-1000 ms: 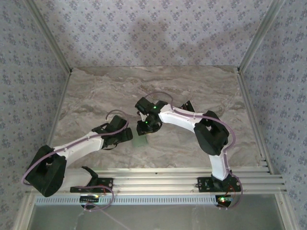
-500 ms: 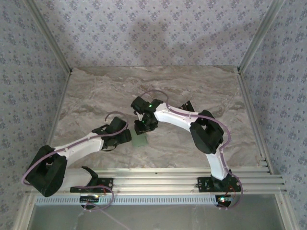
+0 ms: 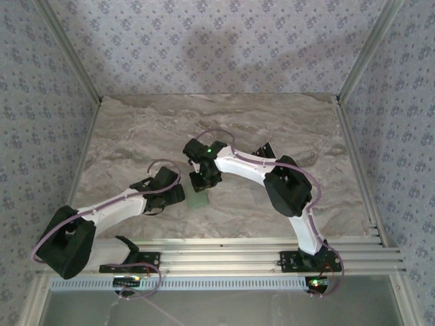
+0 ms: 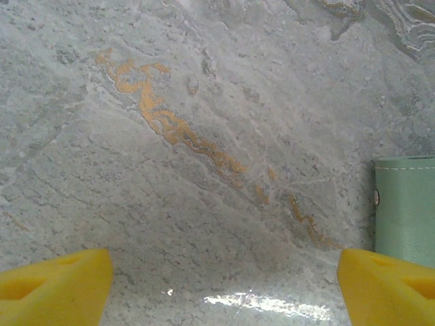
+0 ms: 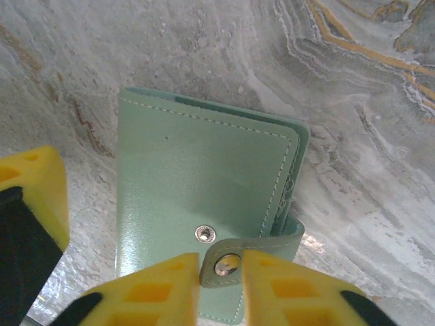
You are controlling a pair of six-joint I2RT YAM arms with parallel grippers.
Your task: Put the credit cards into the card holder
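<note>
Right gripper (image 5: 221, 275) is closing over the snap tab (image 5: 230, 261) of the card holder (image 5: 204, 170); its 2 yellow pads (image 5: 149, 288) still stand apart, with a gap between them. We see the sage-green card holder lying flat and closed on the marble table (image 5: 353, 102); 1 metal stud sits on its front face, just beside the tab. From above, the card holder (image 3: 198, 200) lies near the middle of the table (image 3: 285, 122), directly under the right gripper (image 3: 202, 180). Just to its left is the left gripper (image 4: 224, 285), close over the marble; its 2 yellow fingers (image 4: 54, 282) are spread wide, with bare stone between them. The card holder's stitched edge (image 4: 408, 204) lies just beside its right-hand finger. Blue patterned walls (image 3: 204, 41) surround the table.
</note>
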